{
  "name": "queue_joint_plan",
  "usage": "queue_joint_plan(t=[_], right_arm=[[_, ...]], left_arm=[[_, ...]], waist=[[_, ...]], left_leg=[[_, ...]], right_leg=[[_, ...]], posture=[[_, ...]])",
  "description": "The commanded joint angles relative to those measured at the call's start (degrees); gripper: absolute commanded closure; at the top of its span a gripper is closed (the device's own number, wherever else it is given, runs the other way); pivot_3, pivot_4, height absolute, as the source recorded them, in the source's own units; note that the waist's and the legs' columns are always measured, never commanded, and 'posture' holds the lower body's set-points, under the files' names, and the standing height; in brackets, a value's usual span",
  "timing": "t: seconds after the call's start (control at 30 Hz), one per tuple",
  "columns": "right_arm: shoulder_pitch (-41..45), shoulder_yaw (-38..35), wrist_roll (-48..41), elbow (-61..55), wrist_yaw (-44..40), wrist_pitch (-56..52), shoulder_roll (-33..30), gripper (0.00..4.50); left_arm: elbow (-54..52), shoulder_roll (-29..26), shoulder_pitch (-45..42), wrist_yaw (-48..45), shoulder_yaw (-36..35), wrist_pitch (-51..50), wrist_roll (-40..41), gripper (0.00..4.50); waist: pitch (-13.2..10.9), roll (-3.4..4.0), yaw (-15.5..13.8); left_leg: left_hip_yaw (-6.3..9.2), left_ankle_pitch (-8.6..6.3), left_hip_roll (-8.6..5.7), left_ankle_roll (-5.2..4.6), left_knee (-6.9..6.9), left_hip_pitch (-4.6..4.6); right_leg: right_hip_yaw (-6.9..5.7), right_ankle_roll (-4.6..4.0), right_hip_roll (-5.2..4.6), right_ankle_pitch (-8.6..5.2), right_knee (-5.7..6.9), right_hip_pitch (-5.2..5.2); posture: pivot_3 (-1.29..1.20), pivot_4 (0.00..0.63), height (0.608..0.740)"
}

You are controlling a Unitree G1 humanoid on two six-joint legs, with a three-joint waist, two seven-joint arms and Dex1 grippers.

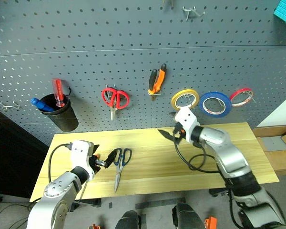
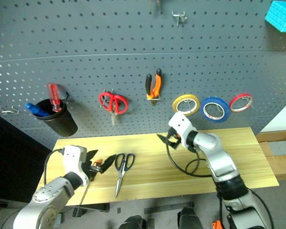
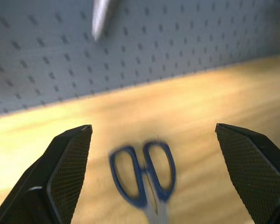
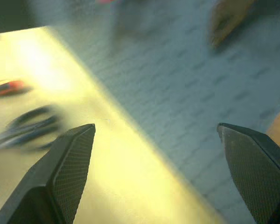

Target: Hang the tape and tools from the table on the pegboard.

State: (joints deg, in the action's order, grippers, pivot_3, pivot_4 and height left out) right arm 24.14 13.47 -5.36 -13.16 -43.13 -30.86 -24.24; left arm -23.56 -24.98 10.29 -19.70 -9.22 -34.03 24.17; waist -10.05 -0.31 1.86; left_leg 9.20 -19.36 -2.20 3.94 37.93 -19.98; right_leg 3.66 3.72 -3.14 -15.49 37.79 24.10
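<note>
Left gripper (image 3: 154, 172) fingers spread wide, empty, just short of the blue scissors (image 1: 120, 164) on the table (image 1: 148, 162). Right gripper (image 1: 170, 135) fingers wide apart, empty, above table's back edge. Blue tape (image 1: 215, 104) and pliers (image 1: 157, 81) hang on pegboard (image 1: 109, 43). Table right of the scissors bare.

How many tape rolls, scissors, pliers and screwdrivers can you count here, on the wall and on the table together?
Tape rings: 3, all on the pegboard: yellow ring, blue ring, red ring.
Scissors: 2: red scissors hung up, blue-handled scissors on the table.
Pliers: 1, orange-and-black pliers, hung up.
Screwdrivers: 2: red screwdriver in the black cup, orange-and-black screwdriver on the table.
Total: 8.
</note>
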Motion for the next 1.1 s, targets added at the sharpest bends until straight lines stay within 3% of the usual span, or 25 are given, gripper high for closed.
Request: queue_joint_plan(t=[0.03, 0.13, 0.3, 0.57, 0.87, 0.97, 1.1], right_arm=[[-2.65, 1.57, -5.2, -8.56, -6.2, -6.33, -4.17, 0.01], [-4.76, 3.23, -6.09, -11.6, -8.6, -7.65, -7.7, 0.01], [-4.29, 4.2, -6.49, -12.66, -8.09, -8.91, -8.13, 0.01], [-3.98, 4.66, -6.41, -13.39, -8.41, -9.2, -9.07, 0.01], [-4.4, 4.57, -7.22, -14.15, -8.4, -10.11, -9.85, 0.01], [-4.78, 4.18, -7.95, -14.21, -8.46, -10.7, -10.4, 0.0], [-5.88, 4.37, -8.09, -14.18, -8.65, -10.19, -11.85, 0.0]], left_arm=[[-2.52, 0.77, -0.1, 3.05, 1.49, -6.24, -0.27, 0.0], [-1.45, 1.41, -0.46, 4.52, 2.75, -12.03, 0.27, 0.0], [3.29, 2.83, -2.65, 7.12, 6.23, -19.52, -1.55, 0.0], [10.32, 9.64, -6.19, 13.72, 4.65, -19.68, -4.68, 0.0], [15.85, 11.82, -10.64, 14.11, 4.18, -18.6, -6.39, 0.0], [16.74, 11.68, -11.21, 13.58, 4.33, -17.81, -7.21, 0.66], [18.31, 11.07, -12.1, 12.67, 4.41, -16.27, -8.05, 1.91]], waist=[[-0.16, -0.07, -0.07], [-0.43, -0.24, -0.16], [-0.62, -0.5, -0.11], [-0.72, -0.68, -0.28], [-0.75, -0.72, -0.23], [-0.75, -0.72, -0.21], [-0.75, -0.72, -0.23]], left_leg=[[0.0, -0.02, 0.0, -0.04, 0.02, 0.01], [0.0, -0.09, -0.03, -0.17, 0.05, 0.02], [-0.01, -0.07, -0.04, -0.14, 0.09, 0.06], [0.03, 0.03, -0.04, 0.04, 0.08, 0.02], [0.0, 0.03, -0.05, 0.05, 0.08, 0.01], [0.0, 0.03, -0.04, 0.05, 0.08, 0.01], [0.0, 0.03, -0.05, 0.05, 0.08, 0.01]], right_leg=[[-0.01, 0.0, 0.0, 0.0, 0.03, -0.01], [-0.05, 0.0, 0.0, 0.0, 0.07, -0.05], [-0.07, 0.01, -0.01, 0.01, 0.17, -0.05], [-0.07, 0.0, -0.06, 0.01, 0.05, -0.04], [-0.07, 0.01, -0.06, 0.01, 0.02, -0.04], [-0.08, 0.01, -0.06, 0.01, 0.02, -0.04], [-0.07, 0.01, -0.07, 0.01, 0.02, -0.04]], posture=[[0.02, 0.195, 0.74], [0.01, 0.198, 0.74], [0.0, 0.201, 0.74], [-0.02, 0.202, 0.74], [-0.03, 0.204, 0.74], [-0.03, 0.204, 0.74], [-0.04, 0.202, 0.74]])
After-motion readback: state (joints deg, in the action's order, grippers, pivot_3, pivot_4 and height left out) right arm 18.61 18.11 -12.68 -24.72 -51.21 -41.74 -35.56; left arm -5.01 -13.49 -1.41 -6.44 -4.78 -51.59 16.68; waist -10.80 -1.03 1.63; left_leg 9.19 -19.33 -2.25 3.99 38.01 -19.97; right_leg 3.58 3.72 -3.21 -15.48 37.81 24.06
